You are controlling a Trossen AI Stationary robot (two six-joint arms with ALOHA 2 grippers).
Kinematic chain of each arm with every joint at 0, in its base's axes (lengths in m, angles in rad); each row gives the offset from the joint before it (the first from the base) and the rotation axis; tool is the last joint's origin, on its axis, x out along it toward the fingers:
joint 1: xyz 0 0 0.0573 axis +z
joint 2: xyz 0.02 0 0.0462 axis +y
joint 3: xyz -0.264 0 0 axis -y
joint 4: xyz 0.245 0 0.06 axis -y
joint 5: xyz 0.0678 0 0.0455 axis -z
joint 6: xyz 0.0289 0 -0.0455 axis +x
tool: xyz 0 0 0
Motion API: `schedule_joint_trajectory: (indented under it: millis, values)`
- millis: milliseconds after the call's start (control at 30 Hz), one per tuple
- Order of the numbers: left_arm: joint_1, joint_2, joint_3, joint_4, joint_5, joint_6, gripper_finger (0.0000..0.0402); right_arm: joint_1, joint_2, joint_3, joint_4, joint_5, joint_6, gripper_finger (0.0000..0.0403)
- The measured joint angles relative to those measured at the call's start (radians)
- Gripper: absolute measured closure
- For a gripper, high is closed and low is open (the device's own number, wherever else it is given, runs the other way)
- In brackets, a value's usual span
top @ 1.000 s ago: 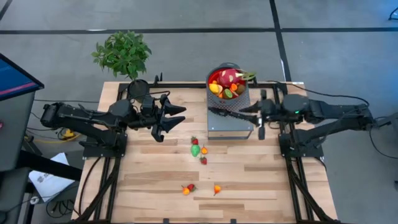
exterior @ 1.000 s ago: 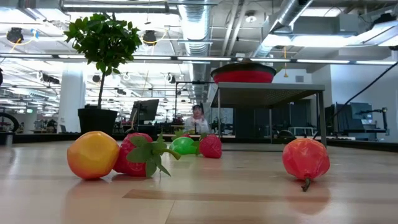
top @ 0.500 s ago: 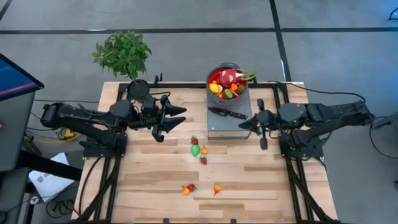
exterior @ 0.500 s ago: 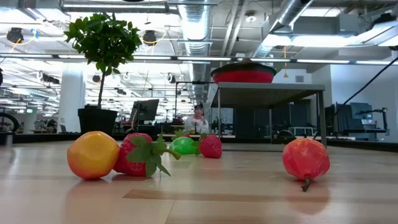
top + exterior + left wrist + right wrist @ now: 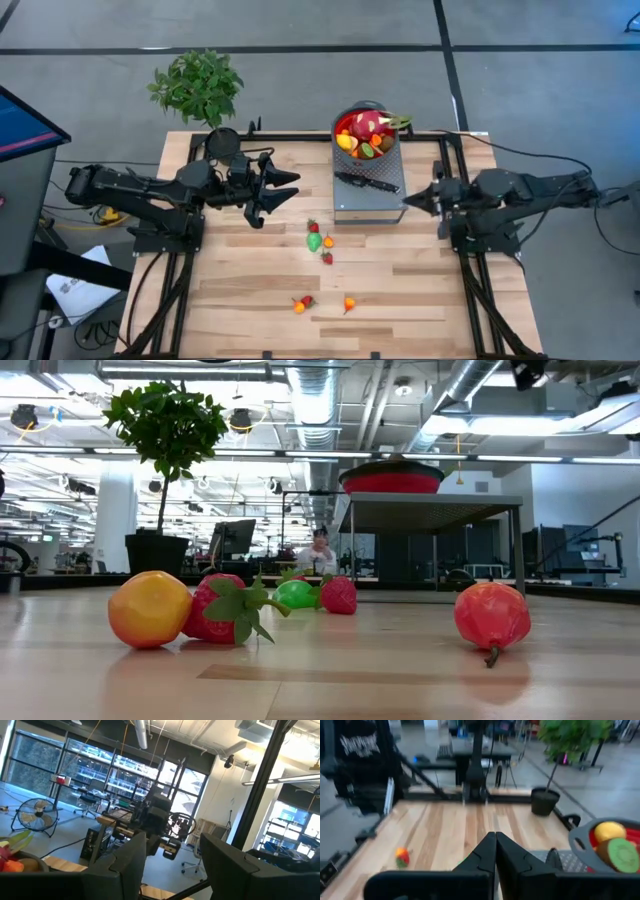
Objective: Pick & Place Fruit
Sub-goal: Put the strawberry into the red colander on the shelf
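**Two dark arms, all black hardware**

We're looking at the left arm (image 5: 150, 190): black throughout, chunky rounded joint housings, a slim link between them, black cable looping off the wrist. The right arm (image 5: 530, 188) matches it, black segments with thin cable trailing beyond the table (image 5: 250, 300) edge. Each stands on a black framed base. Fingers (image 5: 480, 856) are matte black, wedge-shaped, tapering to narrow tips.
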Motion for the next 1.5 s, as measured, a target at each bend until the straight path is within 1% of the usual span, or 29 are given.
schedule_joint_trajectory:
  millis: [133,333,567,667,733,800,900,1067,1133,1433,1500]
  values:
    - [0.000,0.000,0.000,0.000,0.000,0.000,0.0221,0.000,-0.112,-0.062,0.026,0.000,0.000,0.0399]
    - [0.000,0.000,0.000,0.000,0.000,0.000,0.0221,0.000,-0.245,-0.135,0.036,-0.002,0.000,0.0401]
    - [-0.006,0.000,0.000,0.000,0.006,0.000,0.0221,0.000,-0.330,-0.177,0.033,-0.003,0.011,0.0401]
    - [-0.033,0.000,0.000,-0.001,0.043,0.019,0.0223,0.000,-0.339,-0.178,0.035,-0.003,0.014,0.0401]
    - [-0.056,0.000,0.000,-0.002,0.087,0.067,0.0228,0.000,-0.339,-0.178,0.037,-0.003,0.021,0.0401]
    - [-0.078,0.000,0.000,-0.002,0.103,0.111,0.0235,0.000,-0.339,-0.178,0.049,-0.003,0.022,0.0401]
    - [-0.095,-0.003,0.000,-0.024,0.108,0.139,0.0248,0.000,-0.338,-0.178,0.064,-0.003,0.022,0.0401]
    - [-0.094,-0.078,-0.001,-0.203,0.102,0.133,0.0270,0.000,-0.338,-0.178,0.088,-0.003,0.021,0.0401]
    - [-0.095,-0.099,-0.001,-0.241,0.103,0.132,0.0279,0.000,-0.338,-0.178,0.087,-0.003,0.020,0.0401]
    - [-0.136,-0.126,-0.003,-0.271,0.103,0.143,0.0302,0.000,-0.336,-0.178,0.085,-0.003,0.019,0.0401]
    - [-0.151,-0.121,-0.032,-0.261,0.096,0.158,0.0305,0.000,-0.336,-0.178,0.083,-0.003,0.019,0.0402]
